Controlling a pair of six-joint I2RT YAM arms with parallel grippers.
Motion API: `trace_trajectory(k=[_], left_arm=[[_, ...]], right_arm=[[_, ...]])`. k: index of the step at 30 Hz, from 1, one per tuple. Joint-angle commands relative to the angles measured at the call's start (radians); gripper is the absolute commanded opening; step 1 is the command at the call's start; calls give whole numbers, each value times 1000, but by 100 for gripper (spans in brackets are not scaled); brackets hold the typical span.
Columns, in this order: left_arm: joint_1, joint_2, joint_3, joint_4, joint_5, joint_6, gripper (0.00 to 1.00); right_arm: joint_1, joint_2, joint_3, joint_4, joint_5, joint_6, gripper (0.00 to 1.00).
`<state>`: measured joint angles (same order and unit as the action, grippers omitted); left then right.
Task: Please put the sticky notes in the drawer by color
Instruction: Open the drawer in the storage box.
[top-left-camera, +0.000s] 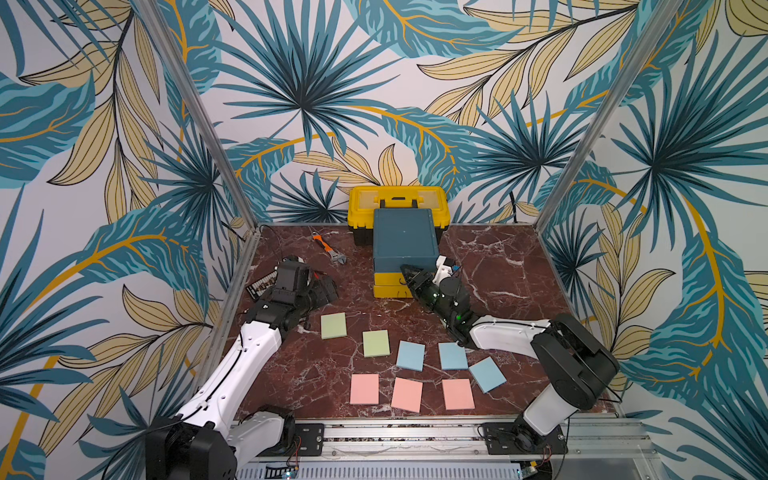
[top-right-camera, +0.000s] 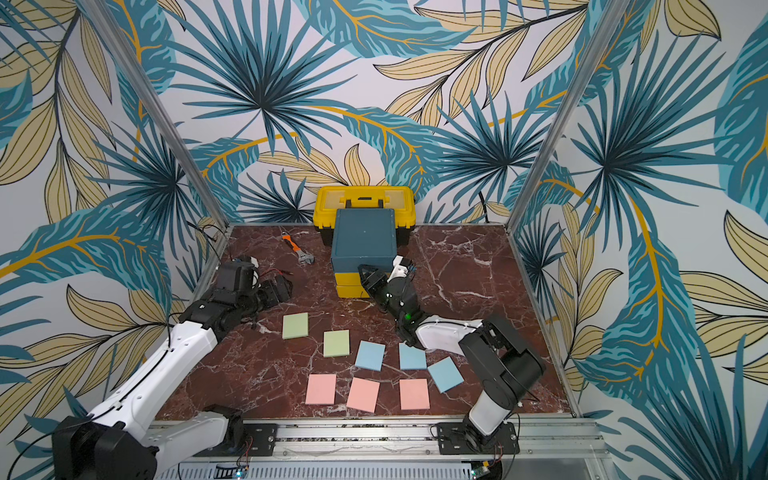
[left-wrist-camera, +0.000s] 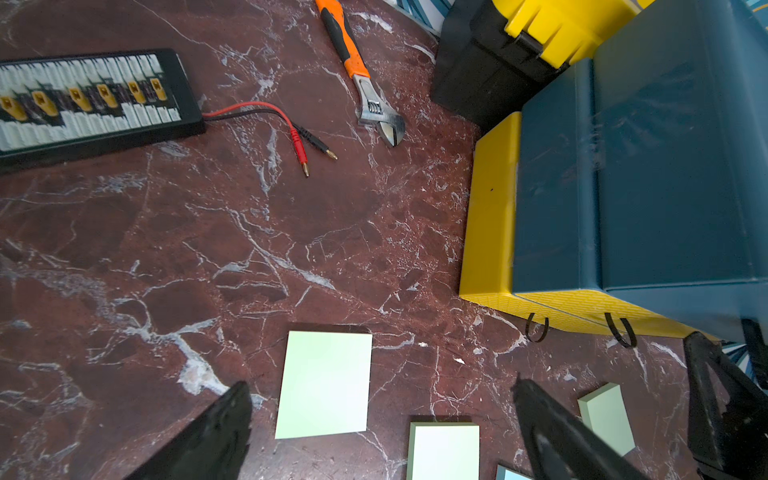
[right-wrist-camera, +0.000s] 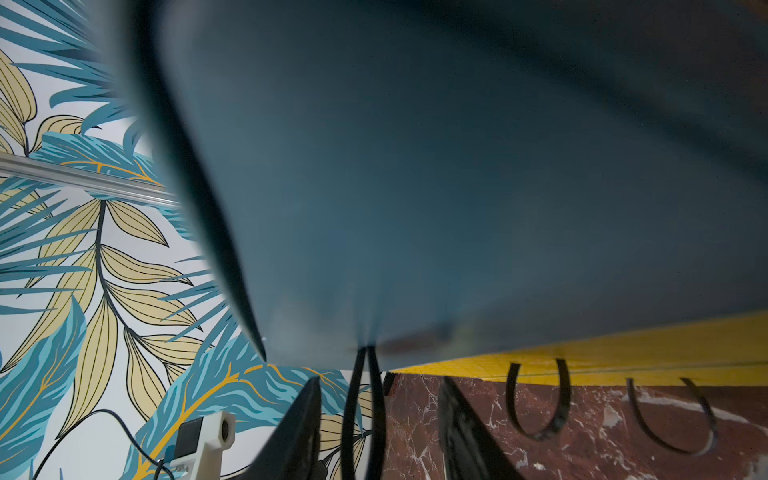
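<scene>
The drawer (top-left-camera: 405, 241), a teal cabinet with one teal front above two yellow ones, stands at the middle back of the bench (top-left-camera: 498, 270), right against the yellow toolbox (top-left-camera: 398, 201) behind it. The right fingers (right-wrist-camera: 299, 424) are at its teal top front (right-wrist-camera: 415, 208), and that front's black loop pull (right-wrist-camera: 365, 411) hangs between them. They stand partly apart, one on either side of the strap with a sliver of space showing on each side, so they bracket the loop without pinching it. The loop pulls of the two yellow fronts (right-wrist-camera: 536, 399) hang free, clear of them. The sticky notes (top-left-camera: 376, 343) lie flat on the bench in front of the drawer. Both top views show two green pads (top-left-camera: 333, 325), three blue (top-left-camera: 410, 355) and, nearest the robot's base, three pink (top-left-camera: 364, 389). A third green pad (left-wrist-camera: 606, 419) shows only in the left wrist view, close to the right arm. The left fingers (left-wrist-camera: 216, 432) are spread wide and hold nothing, hovering over the bench left of the drawer. In the left wrist view the leftmost green pad (left-wrist-camera: 324, 384) lies between them, down on the bench and untouched. An orange-handled wrench (top-left-camera: 330, 251) and a black connector board (left-wrist-camera: 91, 95) with red and black leads (left-wrist-camera: 291, 129) lie on the bench's left back part.
</scene>
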<state>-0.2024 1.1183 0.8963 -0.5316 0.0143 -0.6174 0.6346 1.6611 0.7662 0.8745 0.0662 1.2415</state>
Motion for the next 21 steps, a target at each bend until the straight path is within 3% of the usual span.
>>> trace_trajectory(k=[1, 13, 21], left_arm=[[-3, -15, -15, 11, -14, 12, 100], [-4, -17, -23, 14, -8, 13, 100], [-4, -35, -29, 12, -11, 16, 98]], right_arm=[[-2, 14, 19, 33, 1, -2, 47], [-8, 47, 59, 48, -17, 3, 46], [-9, 52, 67, 44, -16, -1, 34]])
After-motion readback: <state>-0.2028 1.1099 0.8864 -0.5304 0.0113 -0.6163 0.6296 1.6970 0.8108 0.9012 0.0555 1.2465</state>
